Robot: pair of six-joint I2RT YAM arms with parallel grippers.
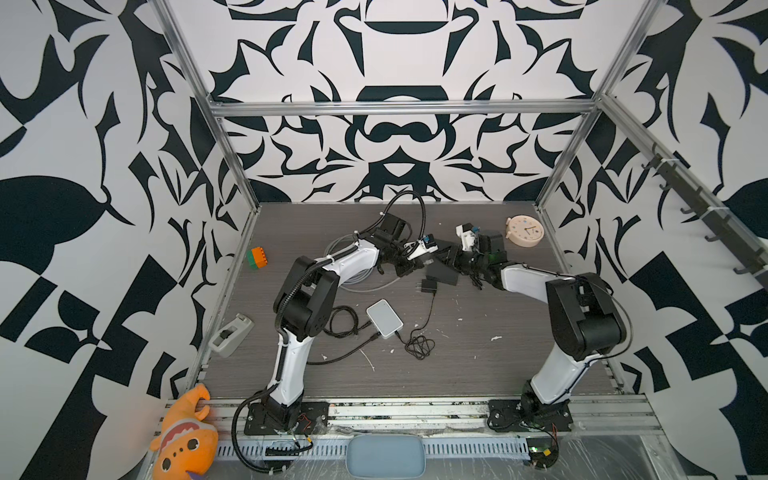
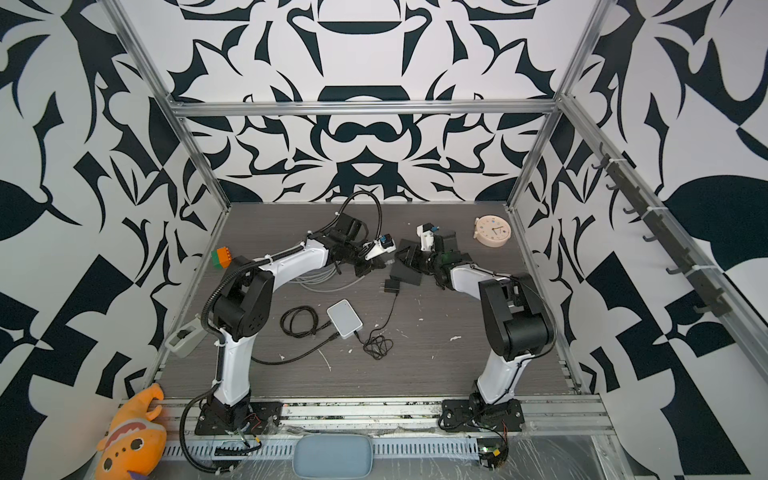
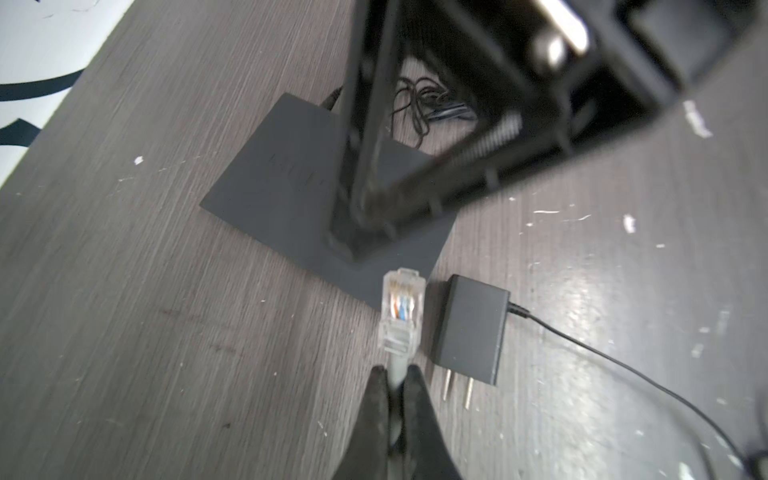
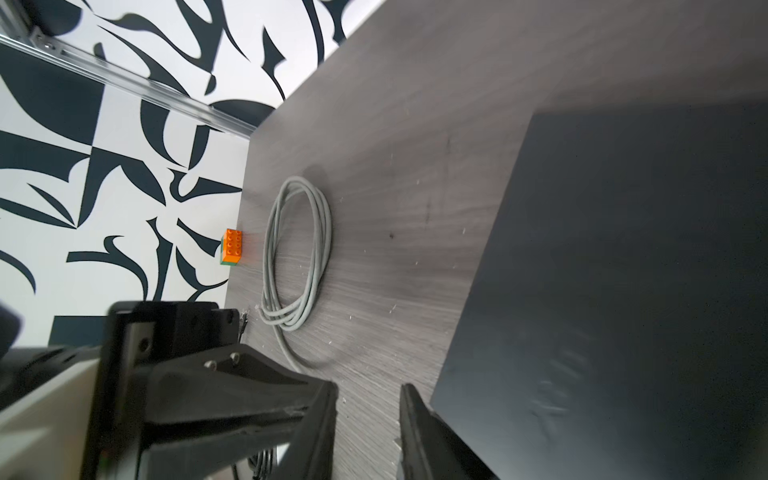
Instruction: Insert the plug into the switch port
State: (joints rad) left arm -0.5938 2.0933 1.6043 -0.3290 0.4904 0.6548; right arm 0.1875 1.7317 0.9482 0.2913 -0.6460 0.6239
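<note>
Clear plastic, the plug (image 3: pixel 402 307) sticks out just ahead of the left gripper (image 3: pixel 395 376), which pinches its grey cable (image 3: pixel 395 365) with the arm stretched low, plug tip almost at the dark switch (image 3: pixel 286 183), while the right gripper (image 4: pixel 368 399), low opposite, stands narrowly open beside the switch's edge.

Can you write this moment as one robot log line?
left gripper: shut on grey cable behind clear plastic plug | plug: outside flat black switch box, not inserted | right gripper: open at box edge
</note>
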